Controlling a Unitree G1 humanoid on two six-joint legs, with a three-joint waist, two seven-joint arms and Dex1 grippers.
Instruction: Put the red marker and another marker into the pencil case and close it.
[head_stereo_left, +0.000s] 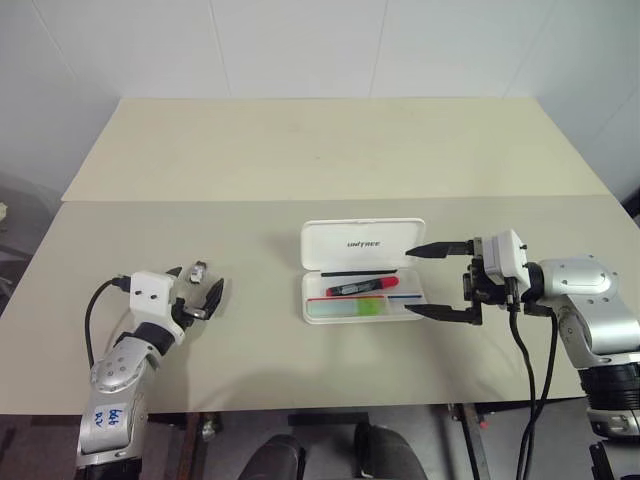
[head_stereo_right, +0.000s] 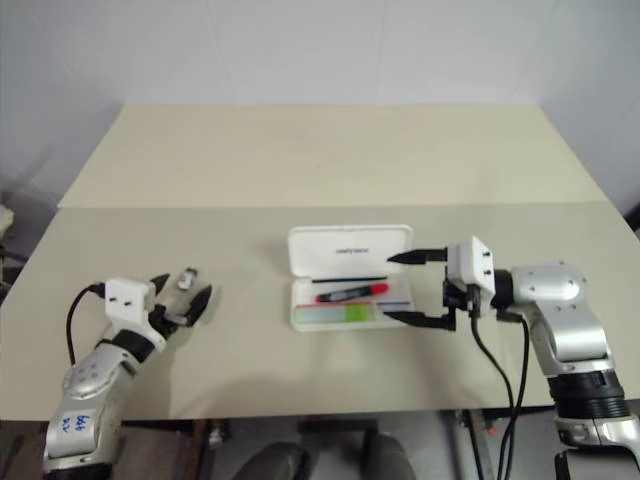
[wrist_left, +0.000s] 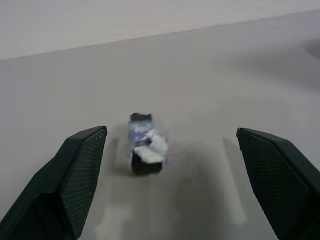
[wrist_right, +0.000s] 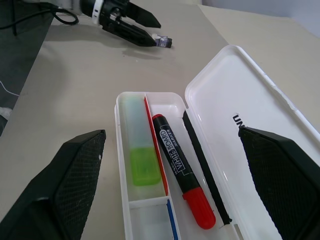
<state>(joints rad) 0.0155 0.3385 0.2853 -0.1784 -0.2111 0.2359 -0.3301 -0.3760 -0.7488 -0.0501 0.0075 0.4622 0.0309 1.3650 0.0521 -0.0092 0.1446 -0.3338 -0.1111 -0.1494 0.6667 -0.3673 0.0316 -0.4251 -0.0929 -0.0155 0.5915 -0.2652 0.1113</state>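
Tabletop (head_stereo_left: 250, 180): small blurry object (wrist_left: 145, 145), identity unclear.

The pencil case (wrist_right: 240, 107) is glossy white hard plastic; the red marker (wrist_right: 180, 167) has a smooth plastic body; the table (head_stereo_left: 330, 150) is matt beige.

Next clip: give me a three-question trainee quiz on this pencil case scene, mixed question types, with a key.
1. True or false: the pencil case lies open on the table.
2. Which marker lies nearer the lid? A) the red marker B) the light-green marker
3. Fill in: the small dark object on the table lies just ahead of the ___ gripper.

Key
1. True; its lid is folded back.
2. A.
3. Left; the left gripper has open jaws. The right gripper stands beside the case, jaws open too.
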